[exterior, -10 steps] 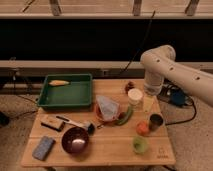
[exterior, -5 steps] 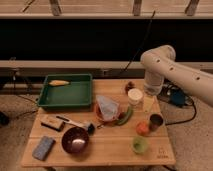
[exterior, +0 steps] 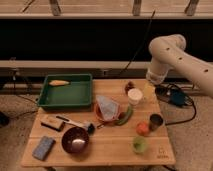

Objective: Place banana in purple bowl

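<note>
The banana (exterior: 59, 83) is small and yellow-orange. It lies at the back left corner inside the green tray (exterior: 67, 102) on the wooden table. The purple bowl (exterior: 75, 136) stands near the table's front left, well in front of the tray. My gripper (exterior: 148, 92) hangs from the white arm (exterior: 172, 52) over the table's back right, next to a white cup (exterior: 134, 96). It is far from both the banana and the bowl.
A red-orange bowl (exterior: 102, 116) holding a pale bag sits mid-table beside a curved green vegetable (exterior: 125, 115). An orange fruit (exterior: 142, 128), dark cup (exterior: 156, 121) and green cup (exterior: 140, 145) stand at the front right. A blue sponge (exterior: 43, 148), brown bar (exterior: 51, 122) and utensil (exterior: 75, 122) lie at the left.
</note>
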